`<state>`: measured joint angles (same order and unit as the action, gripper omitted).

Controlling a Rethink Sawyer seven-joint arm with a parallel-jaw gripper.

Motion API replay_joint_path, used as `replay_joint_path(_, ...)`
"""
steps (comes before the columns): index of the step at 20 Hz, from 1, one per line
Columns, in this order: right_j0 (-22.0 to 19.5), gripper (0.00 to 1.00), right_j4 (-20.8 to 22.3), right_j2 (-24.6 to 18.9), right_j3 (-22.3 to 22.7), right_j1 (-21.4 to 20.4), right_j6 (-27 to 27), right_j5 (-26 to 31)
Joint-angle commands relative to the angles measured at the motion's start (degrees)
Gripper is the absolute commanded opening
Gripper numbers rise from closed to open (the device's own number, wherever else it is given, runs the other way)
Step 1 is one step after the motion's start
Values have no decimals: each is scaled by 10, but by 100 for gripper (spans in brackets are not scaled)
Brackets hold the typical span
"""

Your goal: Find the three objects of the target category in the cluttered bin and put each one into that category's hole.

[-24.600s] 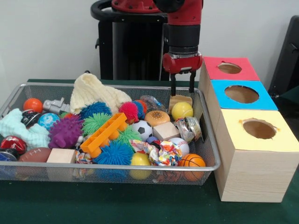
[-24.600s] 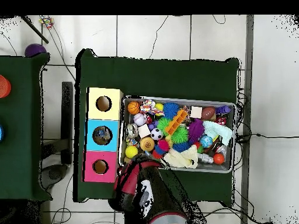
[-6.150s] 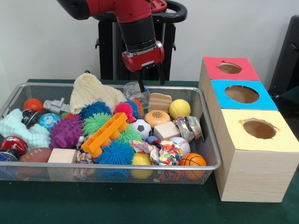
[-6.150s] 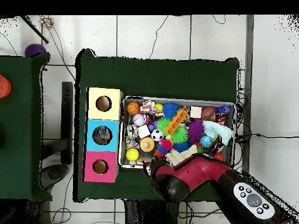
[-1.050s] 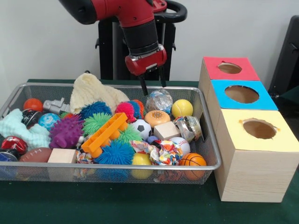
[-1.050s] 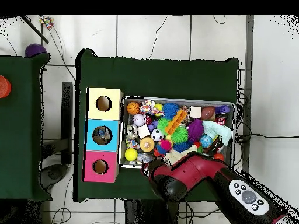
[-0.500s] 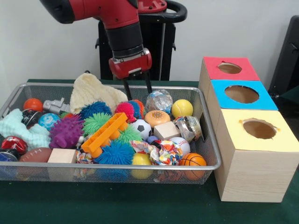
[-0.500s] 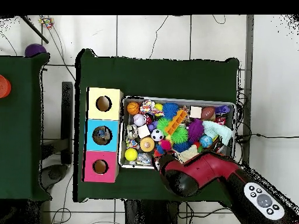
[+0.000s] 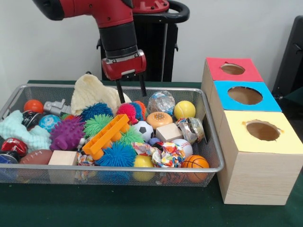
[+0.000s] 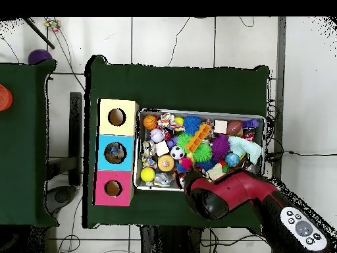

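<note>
1 empty, open-fingered gripper (image 9: 131, 93) has shifted from the clear ball (image 9: 161, 102) toward the cream cloth (image 9: 93, 94)

Arm (image 9: 102, 14): cut off by the front view's top edge.
Bin (image 10: 201, 113): near edge hidden under the arm in the overhead view — toys there unseen.
Blue hole (image 10: 114, 153): contents too small to tell.

Robotics lab setup — a green-covered table (image 10: 178, 85) stands on a pale tiled floor (image 10: 172, 39) with loose cables (image 10: 181, 29) trailing across it. A wire-mesh bin (image 9: 210, 142) of toys sits beside three wooden sorting boxes (image 9: 255, 156) with cut holes — a staged test arrangement.
</note>
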<state>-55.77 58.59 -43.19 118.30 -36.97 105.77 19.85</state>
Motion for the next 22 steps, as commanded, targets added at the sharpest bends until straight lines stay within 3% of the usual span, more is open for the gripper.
replay_joint_path(1, 64, 100, 7, 40, -39, -25, 23, 28)
replay_joint_path(6, 120, 100, 21, 85, -32, -32, 75, -12)
replay_joint_path(10, 188, 100, 33, 136, -30, -34, 122, -51)
replay_joint_path(13, 222, 100, 33, 166, -29, -28, 128, -79)
replay_joint_path(19, 202, 100, -16, 144, -13, -39, 55, -58)
replay_joint_path(22, 193, 100, -27, 128, -28, -27, 30, -44)
